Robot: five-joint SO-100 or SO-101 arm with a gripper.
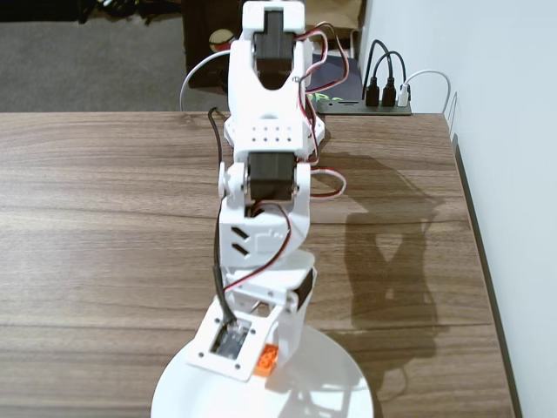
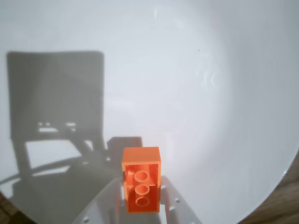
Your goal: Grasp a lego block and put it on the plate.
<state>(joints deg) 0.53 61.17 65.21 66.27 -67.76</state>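
Gripper (image 2: 140, 207) clenched on lego block (image 2: 141, 185), poised directly above plate (image 2: 224, 93); block's long axis in line with the fingers; straight down to release.

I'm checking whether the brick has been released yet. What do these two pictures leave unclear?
- Fixed view: the lego block is partly hidden by the gripper.
- Wrist view: fingers cut off by the bottom edge, tips in view; whether the block touches the plate is unclear.
- Both views: plate cropped.
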